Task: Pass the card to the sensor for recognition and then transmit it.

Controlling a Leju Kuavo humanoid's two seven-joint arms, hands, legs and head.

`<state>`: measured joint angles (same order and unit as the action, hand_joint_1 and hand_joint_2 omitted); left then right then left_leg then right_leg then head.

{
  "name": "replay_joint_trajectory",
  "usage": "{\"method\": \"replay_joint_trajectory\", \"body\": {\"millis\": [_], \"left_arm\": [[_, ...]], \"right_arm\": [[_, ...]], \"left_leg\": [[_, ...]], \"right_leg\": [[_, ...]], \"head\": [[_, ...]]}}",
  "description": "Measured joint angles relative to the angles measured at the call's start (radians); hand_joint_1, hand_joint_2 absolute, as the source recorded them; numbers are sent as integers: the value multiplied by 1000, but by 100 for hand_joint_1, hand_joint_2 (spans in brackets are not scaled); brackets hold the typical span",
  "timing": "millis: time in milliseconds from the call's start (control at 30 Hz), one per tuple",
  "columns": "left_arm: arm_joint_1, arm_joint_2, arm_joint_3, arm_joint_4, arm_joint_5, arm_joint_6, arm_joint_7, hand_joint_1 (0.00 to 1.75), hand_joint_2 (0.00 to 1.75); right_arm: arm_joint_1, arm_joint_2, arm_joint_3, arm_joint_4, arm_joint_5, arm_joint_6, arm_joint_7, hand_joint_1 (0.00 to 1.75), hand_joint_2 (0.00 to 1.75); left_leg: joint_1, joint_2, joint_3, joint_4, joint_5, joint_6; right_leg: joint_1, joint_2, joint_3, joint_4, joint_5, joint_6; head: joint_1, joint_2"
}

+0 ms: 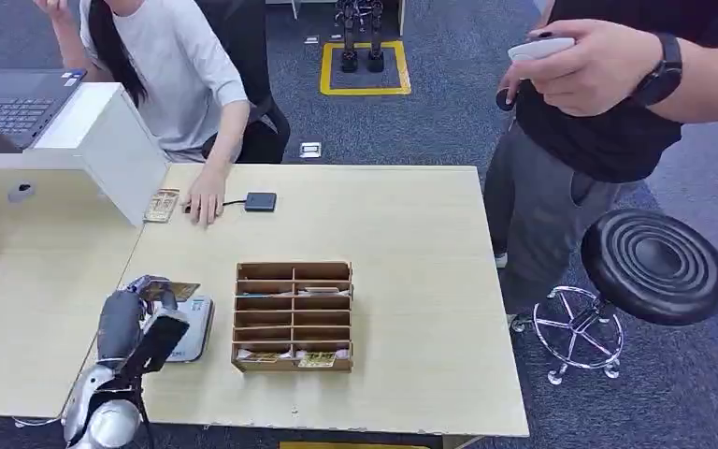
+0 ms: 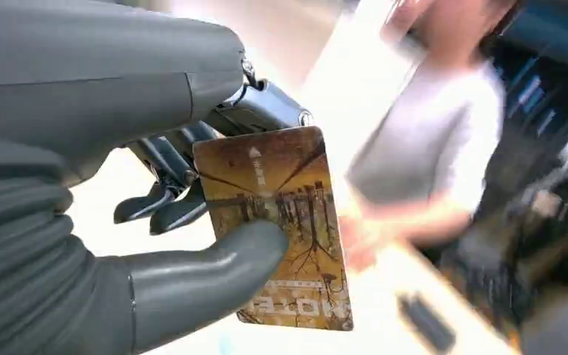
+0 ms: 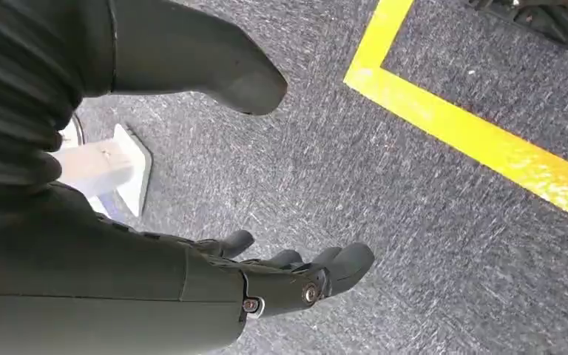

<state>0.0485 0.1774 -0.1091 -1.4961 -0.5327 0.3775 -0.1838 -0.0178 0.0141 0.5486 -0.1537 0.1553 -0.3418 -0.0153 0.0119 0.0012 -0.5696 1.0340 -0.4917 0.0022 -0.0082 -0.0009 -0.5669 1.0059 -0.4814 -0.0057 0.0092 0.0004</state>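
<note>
Left hand [image 1: 150, 297] pinches brown card [image 2: 274, 222] between thumb and fingers, above grey sensor [image 1: 192, 329] on pale wood bench [image 1: 411, 243]. Right hand [image 3: 281, 277] hangs released over grey carpet [image 3: 355, 170] with yellow line [image 3: 481, 140].

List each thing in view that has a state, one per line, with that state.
left hand: holds the card, thumb pressed on its face.
card: gripped, held above the sensor.
sensor: flat on the table, partly hidden by the left hand.
right hand: holds nothing, fingers apart, hanging over the carpet.
wooden organizer: upright on the table, cards in some slots.
second card: lying flat on the table.
laptop: open.
</note>
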Motion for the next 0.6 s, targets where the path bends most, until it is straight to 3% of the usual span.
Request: {"method": "replay_joint_trajectory", "body": {"millis": [167, 600], "left_arm": [[-7, -8, 13, 10, 48, -31, 46, 175, 175], [-18, -18, 40, 56, 42, -38, 61, 175, 175]], "right_arm": [[0, 2, 0, 0, 0, -3, 0, 0, 175], [0, 2, 0, 0, 0, -4, 3, 0, 175]], "left_leg": [[0, 0, 0, 0, 0, 0], [0, 0, 0, 0, 0, 0]], "right_leg": [[0, 0, 0, 0, 0, 0], [0, 0, 0, 0, 0, 0]], "head": [[0, 0], [0, 0]]}}
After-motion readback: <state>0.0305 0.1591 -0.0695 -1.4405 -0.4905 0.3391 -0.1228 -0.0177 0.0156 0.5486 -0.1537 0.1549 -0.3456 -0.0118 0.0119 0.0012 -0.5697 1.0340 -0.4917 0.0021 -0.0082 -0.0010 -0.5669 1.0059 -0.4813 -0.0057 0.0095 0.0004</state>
